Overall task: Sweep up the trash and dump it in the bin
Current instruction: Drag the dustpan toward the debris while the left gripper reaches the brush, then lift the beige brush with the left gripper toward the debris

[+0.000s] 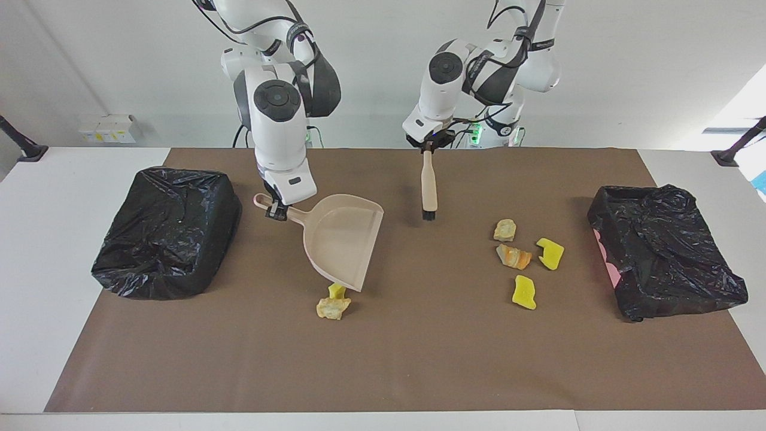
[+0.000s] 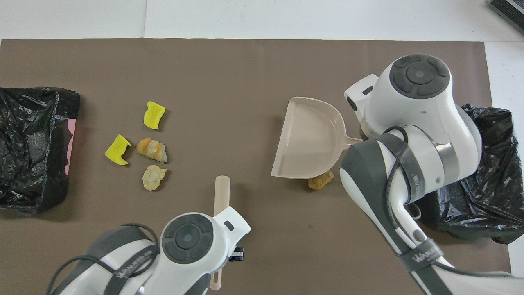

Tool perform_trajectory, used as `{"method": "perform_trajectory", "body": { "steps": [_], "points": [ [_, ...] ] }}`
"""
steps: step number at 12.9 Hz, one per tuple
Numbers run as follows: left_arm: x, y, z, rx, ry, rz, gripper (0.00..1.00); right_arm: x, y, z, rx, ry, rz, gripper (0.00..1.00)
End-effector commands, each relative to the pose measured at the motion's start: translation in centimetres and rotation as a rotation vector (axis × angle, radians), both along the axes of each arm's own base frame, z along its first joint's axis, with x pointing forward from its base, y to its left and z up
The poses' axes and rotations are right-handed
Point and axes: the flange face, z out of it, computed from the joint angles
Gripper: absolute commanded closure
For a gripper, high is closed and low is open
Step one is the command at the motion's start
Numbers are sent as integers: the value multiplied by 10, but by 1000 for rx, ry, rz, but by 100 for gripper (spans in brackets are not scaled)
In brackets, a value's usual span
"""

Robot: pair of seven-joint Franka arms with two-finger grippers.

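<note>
Counting the trash still out on the brown mat (image 1: pixel 419 359), seven scraps are seen, so the sweeping is judged barely begun. Four lie in a cluster toward the left arm's end of the table: a tan lump (image 1: pixel 504 230), a crusty orange lump (image 1: pixel 513 257) just beside it at six o'clock, a yellow wedge (image 1: pixel 550 253) at three o'clock of that one, and a second yellow wedge (image 1: pixel 524 292) lowest in the facing view. Three more, a tan lump (image 1: pixel 333 308), a brown lump and a small yellow piece (image 1: pixel 336 291), lie on the mat below the raised pale pink dustpan (image 1: pixel 344 239), whose pan looks empty. The dustpan's handle is clamped in the right gripper (image 1: pixel 274 211). The brush (image 1: pixel 428 187) is gripped at its handle top by the left gripper (image 1: pixel 426 148) and hangs bristles down over bare mat, at ten o'clock of the cluster. Two black-bagged bins (image 1: pixel 164 230) (image 1: pixel 667 248) wait at the table's ends; whether anything has been dumped in them cannot be told
</note>
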Motion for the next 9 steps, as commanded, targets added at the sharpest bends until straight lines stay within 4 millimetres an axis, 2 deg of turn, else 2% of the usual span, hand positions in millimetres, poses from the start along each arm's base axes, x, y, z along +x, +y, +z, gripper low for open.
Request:
{"method": "perform_trajectory", "body": {
  "steps": [1,4,5,7,9],
  "points": [
    [38,65,46,-14,17,12,100,0,26,-16,-4,-31,45,100],
    [81,131,49,26,-17,-7,100,6,40,-30,11,-52,64,100],
    [95,152,51,22,-30,-20,100,2,62,-37,18,-59,94,100],
    [119,211,45,-19,-48,-41,100,6,80,-58,16,-83,64,100],
    [136,258,37,-26,-80,-35,100,3,91,-75,-23,-78,103,100]
  ]
}}
